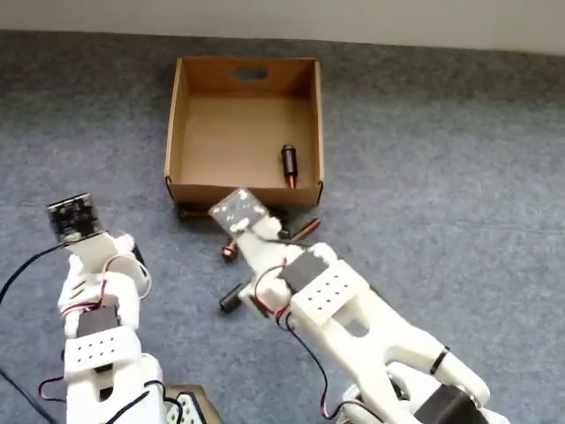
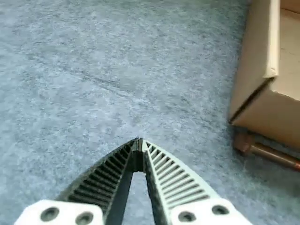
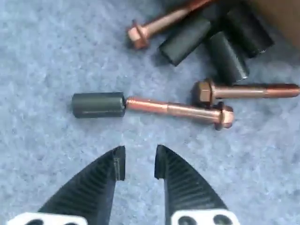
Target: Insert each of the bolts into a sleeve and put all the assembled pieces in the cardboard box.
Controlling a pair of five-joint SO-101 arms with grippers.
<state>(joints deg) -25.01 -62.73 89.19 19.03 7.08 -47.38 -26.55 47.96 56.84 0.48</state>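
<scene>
Open grey worktop (image 1: 459,177) spreads to both sides of the cardboard box (image 1: 243,192), which sits toward the far edge below a pale wall (image 1: 371,16). The covering looks like felt. One assembled piece (image 1: 289,165) lies inside the box, by the wall on the right arm's side. The left end effector (image 2: 139,146) is clenched on nothing and hangs over bare fabric off the box's near corner, where a stray bolt (image 2: 269,153) lies along the box's foot. The right end effector (image 3: 139,163) is released, jaws a little apart, just short of a lone sleeve (image 3: 98,104). The sleeve's open end meets the tip of a long bolt (image 3: 176,109); how far the tip enters cannot be told. Beyond these, a second bolt (image 3: 243,90) has its head just beside the long bolt's head, and a third bolt (image 3: 159,23) and three sleeves (image 3: 185,33) crowd before the box.
</scene>
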